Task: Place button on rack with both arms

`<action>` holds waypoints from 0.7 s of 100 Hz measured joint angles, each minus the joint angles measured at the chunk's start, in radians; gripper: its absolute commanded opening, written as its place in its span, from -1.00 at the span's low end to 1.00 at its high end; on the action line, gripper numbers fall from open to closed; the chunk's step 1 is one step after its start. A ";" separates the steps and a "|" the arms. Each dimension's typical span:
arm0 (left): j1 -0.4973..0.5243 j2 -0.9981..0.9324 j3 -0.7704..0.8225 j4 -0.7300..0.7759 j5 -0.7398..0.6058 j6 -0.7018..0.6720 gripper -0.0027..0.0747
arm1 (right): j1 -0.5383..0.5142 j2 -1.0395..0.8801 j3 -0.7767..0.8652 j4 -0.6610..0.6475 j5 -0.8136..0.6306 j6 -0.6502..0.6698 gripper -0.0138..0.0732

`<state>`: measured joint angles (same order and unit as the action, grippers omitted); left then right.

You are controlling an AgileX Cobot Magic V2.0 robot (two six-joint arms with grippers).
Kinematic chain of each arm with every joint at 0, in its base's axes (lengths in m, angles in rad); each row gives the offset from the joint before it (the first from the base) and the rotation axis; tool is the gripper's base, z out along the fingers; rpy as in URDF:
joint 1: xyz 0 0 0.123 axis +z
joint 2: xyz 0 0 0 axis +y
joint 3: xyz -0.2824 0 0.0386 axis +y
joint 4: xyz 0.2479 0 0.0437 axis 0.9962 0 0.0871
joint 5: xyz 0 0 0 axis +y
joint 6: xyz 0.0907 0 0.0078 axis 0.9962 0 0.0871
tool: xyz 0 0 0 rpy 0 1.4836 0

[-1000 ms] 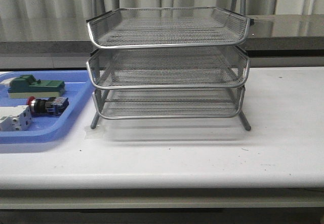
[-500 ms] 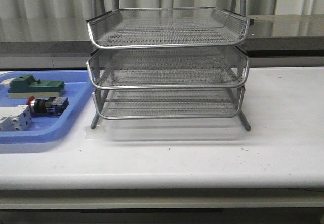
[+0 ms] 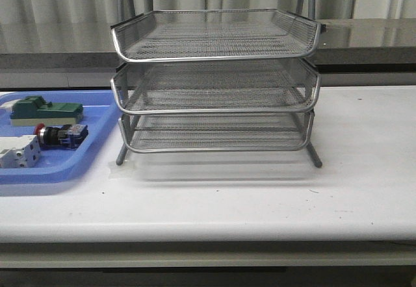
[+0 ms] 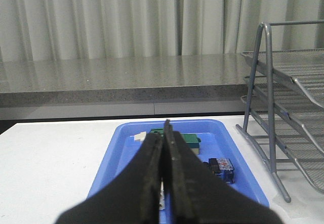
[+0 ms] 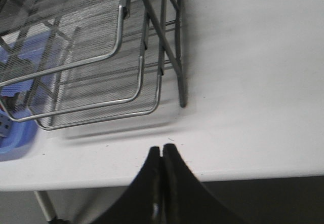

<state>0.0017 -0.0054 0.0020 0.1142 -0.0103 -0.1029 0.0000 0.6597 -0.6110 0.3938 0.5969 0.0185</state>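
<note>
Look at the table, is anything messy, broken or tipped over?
Nothing stands out. The silver three-tier wire-mesh rack stands upright on the white table, and the red-headed push-button switch lies on its side in the flat blue plastic tray, among the other parts.

Red-headed button point(image 3: 60, 135) on its side, silver rack point(image 3: 216, 82) upright

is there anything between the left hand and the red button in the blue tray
Nothing visible blocks it. The left hand, shut and empty, is held level, short of the near end of the blue tray. The button lies in the tray between the green-topped block and the white-grey block, both close beside it, so the grasp looks tight.
</note>
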 measured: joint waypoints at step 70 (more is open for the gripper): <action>0.000 0.000 0.000 0.000 0.000 0.000 -0.98 | 0.001 0.400 0.000 0.582 -0.073 -0.271 0.14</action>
<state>0.0017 -0.0054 0.0020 0.1142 -0.0103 -0.1029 0.0012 1.0597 -0.6110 0.9753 0.5236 -0.2524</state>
